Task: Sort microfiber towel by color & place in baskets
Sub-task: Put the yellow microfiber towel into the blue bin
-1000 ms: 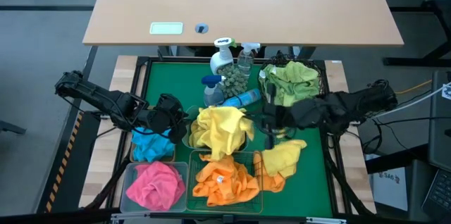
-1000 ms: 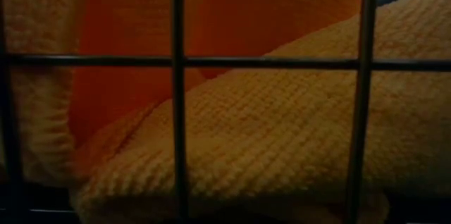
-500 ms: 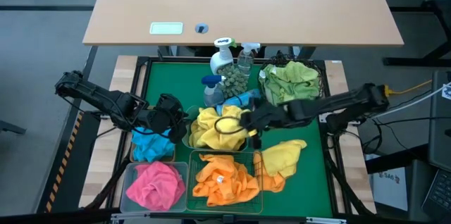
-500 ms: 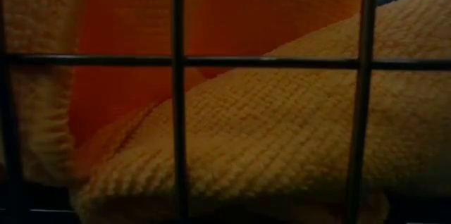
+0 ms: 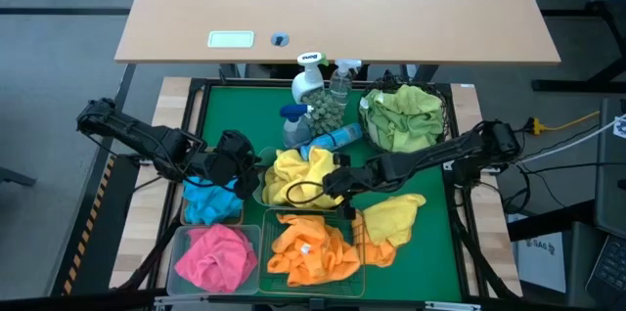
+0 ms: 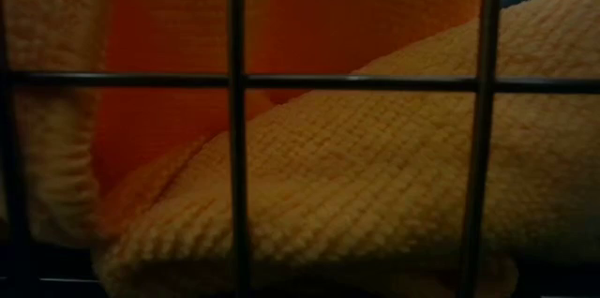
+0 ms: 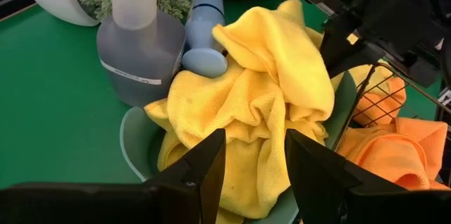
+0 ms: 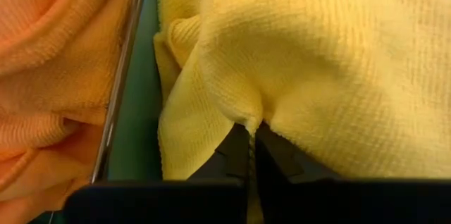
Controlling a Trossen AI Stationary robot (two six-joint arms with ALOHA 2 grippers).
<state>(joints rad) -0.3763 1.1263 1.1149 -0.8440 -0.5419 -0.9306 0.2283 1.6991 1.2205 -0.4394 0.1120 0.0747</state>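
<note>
The right gripper (image 5: 331, 183) is reaching across the green mat (image 5: 435, 243) to the heap of yellow towels (image 5: 298, 174) in the teal plastic tub (image 7: 134, 143) near the mat's middle. In the right wrist view its fingers (image 8: 236, 155) are clenched on a fold of yellow towel (image 8: 317, 69), with the cloth pinched tight between the tips. Beside that fold, a wire of the green wire rectangular basket (image 8: 121, 69) is running past orange cloth.

The left gripper (image 5: 235, 157) is hanging at the tub's left side, above the blue towel (image 5: 210, 201) lying by the mat's left edge. Its fingers (image 7: 204, 171) are standing apart in the left wrist view, with nothing between them and the yellow heap lying just beyond.

The orange towels (image 5: 311, 244) are filling the green wire rectangular basket (image 5: 360, 252) at the mat's front edge; the low view is showing only this orange cloth (image 6: 356, 195) behind the basket bars (image 6: 236, 129). The pink towel (image 5: 215, 254) is sitting in the clear pale plastic bin (image 5: 180, 243) at the front left corner. Another yellow towel (image 5: 393, 221) is lying just right of the wire basket. The green towels (image 5: 403, 115) are piled in the round black wire-mesh basket (image 5: 445, 111) toward the back right corner.

Spray bottles (image 5: 311, 81) are standing at the mat's back edge, and a blue bottle (image 5: 337, 137) is lying on its side between them and the tub.
</note>
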